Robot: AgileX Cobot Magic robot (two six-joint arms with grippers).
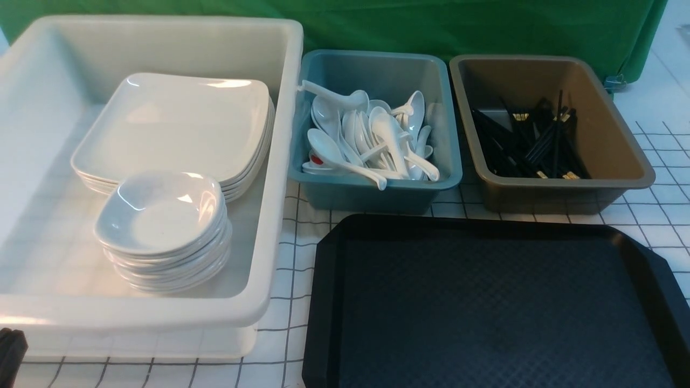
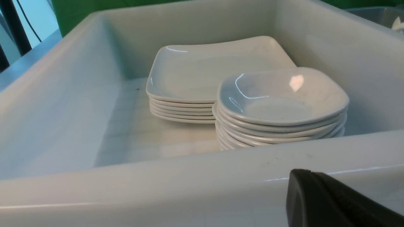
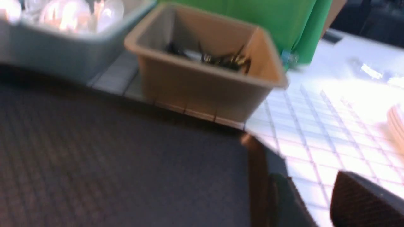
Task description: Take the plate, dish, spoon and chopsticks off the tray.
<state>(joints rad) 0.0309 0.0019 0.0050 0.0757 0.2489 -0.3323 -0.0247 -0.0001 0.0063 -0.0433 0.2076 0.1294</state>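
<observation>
the black tray (image 1: 496,302) sits bare, near the brown tub (image 1: 550,134), and the left gripper is shut on nothing, the right part open.

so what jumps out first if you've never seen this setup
The bare black tray fills the near right, with nothing on it. Behind it sit a blue tub heaped with white spoons and a brown tub of black chopsticks. On the left, a big white tub holds stacked square plates with a stack of small dishes in front.
</observation>
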